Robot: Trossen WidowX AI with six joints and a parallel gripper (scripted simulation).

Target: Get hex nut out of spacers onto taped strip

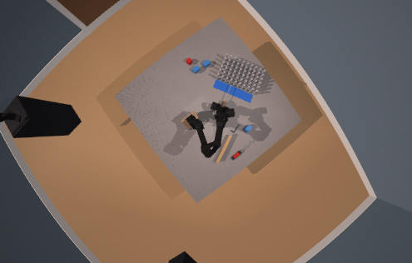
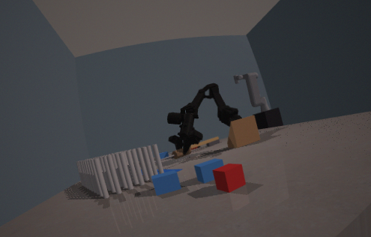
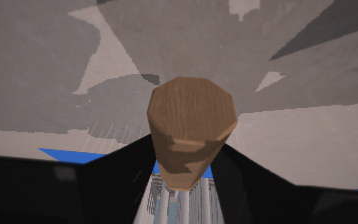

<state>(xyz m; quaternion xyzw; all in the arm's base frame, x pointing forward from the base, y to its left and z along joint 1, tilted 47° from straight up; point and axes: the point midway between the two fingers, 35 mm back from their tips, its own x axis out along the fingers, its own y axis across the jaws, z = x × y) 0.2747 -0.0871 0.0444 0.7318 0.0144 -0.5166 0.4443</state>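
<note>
Tabletop (image 1: 172, 91) (image 2: 294, 169) (image 3: 305, 145) below, wooden handle (image 1: 224, 104) (image 2: 179, 153) (image 3: 192, 112) between the gripper's (image 1: 223, 106) (image 2: 186, 150) (image 3: 187, 167) fingers.

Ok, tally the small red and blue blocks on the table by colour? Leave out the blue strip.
Blue blocks: 3
Red block: 1
Total: 4

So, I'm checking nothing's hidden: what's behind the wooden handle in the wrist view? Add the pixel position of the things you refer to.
Behind the handle (image 1: 223, 104) (image 2: 178, 153) (image 3: 192, 112), part of the blue strip (image 1: 233, 91) (image 3: 75, 156) shows; its covered middle can't be seen.
</note>
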